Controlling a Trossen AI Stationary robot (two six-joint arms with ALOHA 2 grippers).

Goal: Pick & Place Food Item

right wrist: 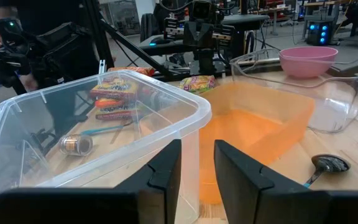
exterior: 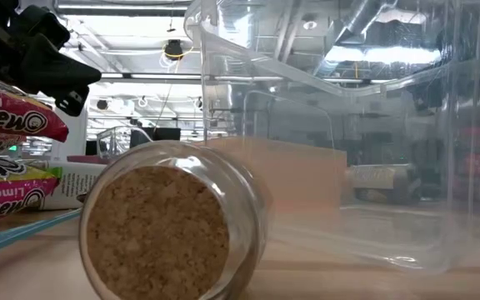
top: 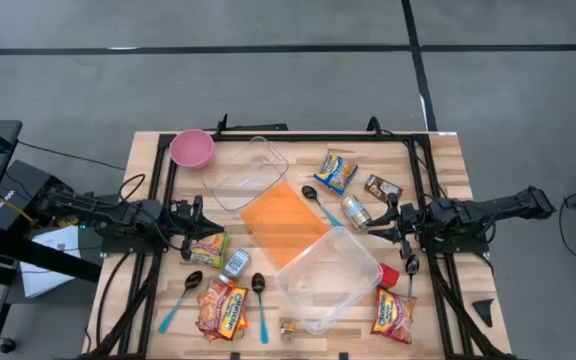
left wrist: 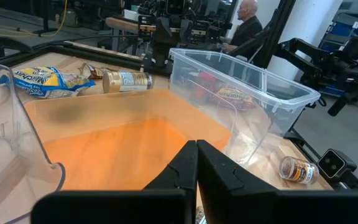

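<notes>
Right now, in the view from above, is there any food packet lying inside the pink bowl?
No, the pink bowl at the table's far left corner shows only its bare pink inside, with no packet in it.

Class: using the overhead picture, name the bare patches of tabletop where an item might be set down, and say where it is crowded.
Free: the far right corner beyond the brown packet; the near edge right of the clear tub. Crowded: near left, around the noodle packets and spoons.
</notes>
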